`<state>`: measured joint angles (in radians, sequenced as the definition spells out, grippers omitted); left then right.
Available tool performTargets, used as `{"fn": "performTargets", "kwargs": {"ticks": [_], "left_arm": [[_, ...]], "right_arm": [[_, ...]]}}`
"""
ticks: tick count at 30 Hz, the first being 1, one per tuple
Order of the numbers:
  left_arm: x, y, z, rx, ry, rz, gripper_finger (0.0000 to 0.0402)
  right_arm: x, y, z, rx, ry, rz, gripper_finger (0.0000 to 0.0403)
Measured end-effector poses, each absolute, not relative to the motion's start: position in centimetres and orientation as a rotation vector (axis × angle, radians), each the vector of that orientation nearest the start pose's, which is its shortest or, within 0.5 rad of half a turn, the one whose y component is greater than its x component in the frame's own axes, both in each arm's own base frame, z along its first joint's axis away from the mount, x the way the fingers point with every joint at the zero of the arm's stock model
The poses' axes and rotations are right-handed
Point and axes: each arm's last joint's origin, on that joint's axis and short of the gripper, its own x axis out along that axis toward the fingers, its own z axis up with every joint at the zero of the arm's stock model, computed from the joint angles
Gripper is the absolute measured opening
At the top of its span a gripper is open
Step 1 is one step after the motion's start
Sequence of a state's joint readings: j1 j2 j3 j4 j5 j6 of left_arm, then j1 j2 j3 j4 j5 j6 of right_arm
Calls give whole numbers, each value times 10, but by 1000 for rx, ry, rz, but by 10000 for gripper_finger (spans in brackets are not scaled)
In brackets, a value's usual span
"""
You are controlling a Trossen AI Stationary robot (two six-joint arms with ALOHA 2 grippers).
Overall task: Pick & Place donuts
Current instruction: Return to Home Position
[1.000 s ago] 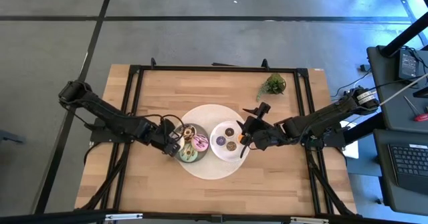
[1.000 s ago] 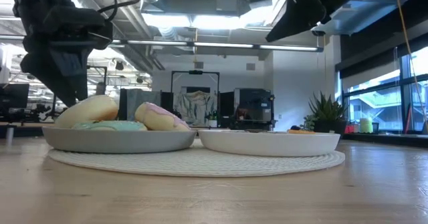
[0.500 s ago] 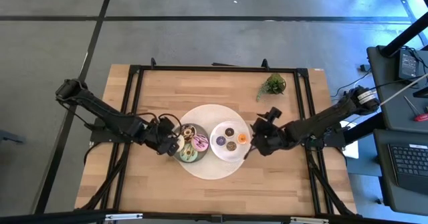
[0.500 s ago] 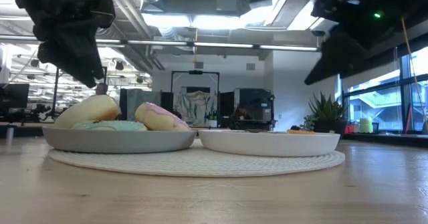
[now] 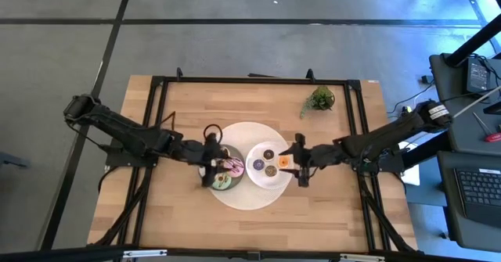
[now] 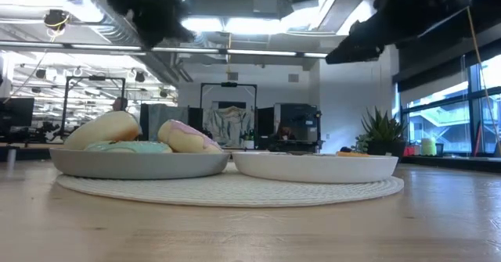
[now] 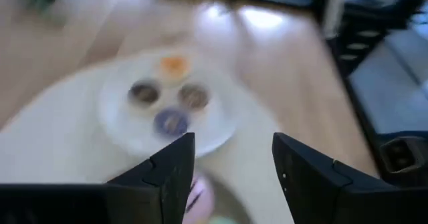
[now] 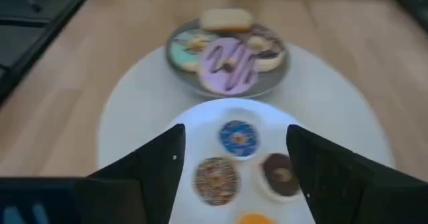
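Note:
A grey plate (image 5: 225, 173) holds the larger donuts: green (image 8: 189, 49), pink (image 8: 231, 65), cream (image 8: 226, 20) and chocolate (image 8: 267, 50). They rest on it close together. Beside it on the right, a white plate (image 5: 257, 176) carries the minis: purple (image 8: 237, 136), two brown (image 8: 215, 178) (image 8: 277, 172) and orange (image 5: 284, 161). My left gripper (image 5: 212, 166) hovers open above the grey plate's middle. My right gripper (image 5: 297, 166) hovers open above the white plate's right rim. Neither holds anything.
Both plates sit on a round white placemat (image 5: 246, 197) at the middle of the wooden table. A small green plant (image 5: 319, 99) stands at the far right. A black frame (image 5: 250, 80) runs round the tabletop.
My left gripper has risen and gone toward the table's right, from beside the grey plate to above its middle, rolling about its own line as it went. My right gripper has turned and tipped until it points across the white plate.

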<state>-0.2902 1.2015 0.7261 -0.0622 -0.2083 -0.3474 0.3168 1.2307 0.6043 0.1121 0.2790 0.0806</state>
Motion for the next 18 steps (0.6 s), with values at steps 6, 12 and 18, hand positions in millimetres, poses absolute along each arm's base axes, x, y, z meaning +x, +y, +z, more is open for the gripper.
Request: {"fn": "performTargets", "kwargs": {"ticks": [6,12,18], "left_arm": [[237,-63,246,-139,460,-35,196],[200,-43,235,-224,185,-126,196],[155,-20,219,-292,61,-70,196]], "right_arm": [[209,59,207,-25,432,30,261],[170,47,207,-38,274,27,261],[141,34,211,-46,235,-57,261]]}}
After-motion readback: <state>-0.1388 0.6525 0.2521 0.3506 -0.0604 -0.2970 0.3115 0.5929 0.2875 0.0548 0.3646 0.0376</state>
